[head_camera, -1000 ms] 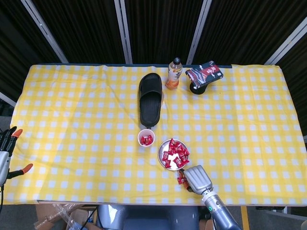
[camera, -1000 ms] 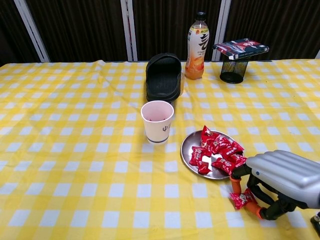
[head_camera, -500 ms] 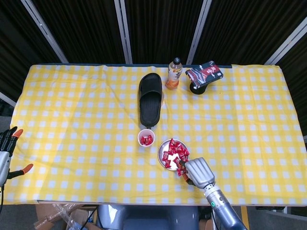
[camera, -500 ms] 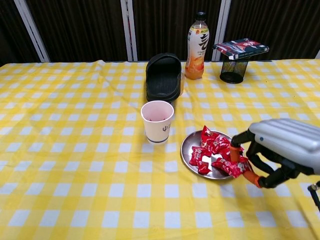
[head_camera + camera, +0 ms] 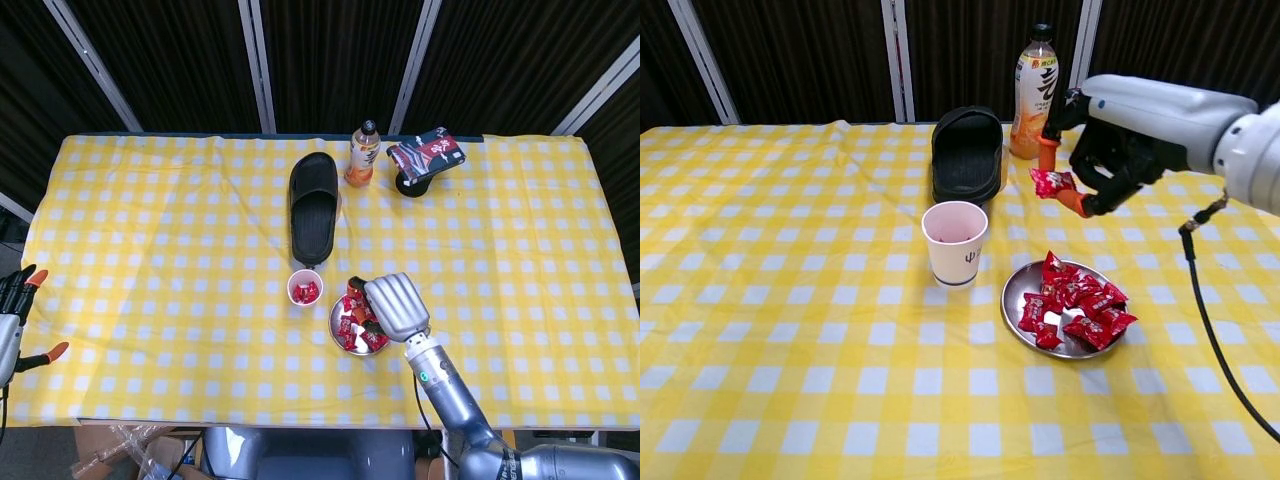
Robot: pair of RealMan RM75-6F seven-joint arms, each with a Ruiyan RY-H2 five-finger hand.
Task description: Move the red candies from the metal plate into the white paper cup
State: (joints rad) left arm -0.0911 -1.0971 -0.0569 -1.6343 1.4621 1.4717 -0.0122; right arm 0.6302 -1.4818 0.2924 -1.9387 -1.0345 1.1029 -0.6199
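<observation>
Above the plate (image 5: 1016, 290), the right hand (image 5: 1120, 125) pinches one candy (image 5: 1050, 181) in its fingers (image 5: 1048, 153); next it must carry it left over the cup (image 5: 955, 243) and release.

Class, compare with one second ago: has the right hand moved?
Yes. The right hand, pinching a red candy, has risen from the table beside the metal plate toward the paper cup.

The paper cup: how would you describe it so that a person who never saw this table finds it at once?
On the yellow checked table, find the black slipper near the far edge. Just in front of its near end stands the white paper cup, left of the metal plate of red candies. It is the only upright white thing there.
</observation>
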